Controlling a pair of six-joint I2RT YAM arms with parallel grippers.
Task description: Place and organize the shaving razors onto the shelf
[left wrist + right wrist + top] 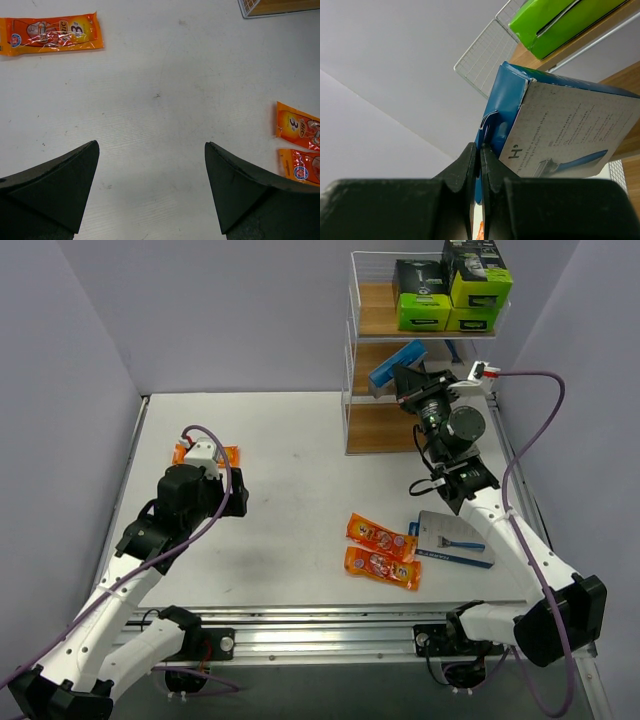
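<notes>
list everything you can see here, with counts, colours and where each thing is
shelf: one, wood boards in white wire, table's far right
boxes: at least three, black and lime, top tier
held card pack: one, blue, at the middle tier
flat card pack: one, blue-grey, on table by right arm
orange packets: three, two mid-table, one far left
table: one, white
left pincer: black, open over table
right pincer: black, shut on held card pack

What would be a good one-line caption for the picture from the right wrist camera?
The right gripper pinches a blue razor card at the shelf, under a green box.
</notes>
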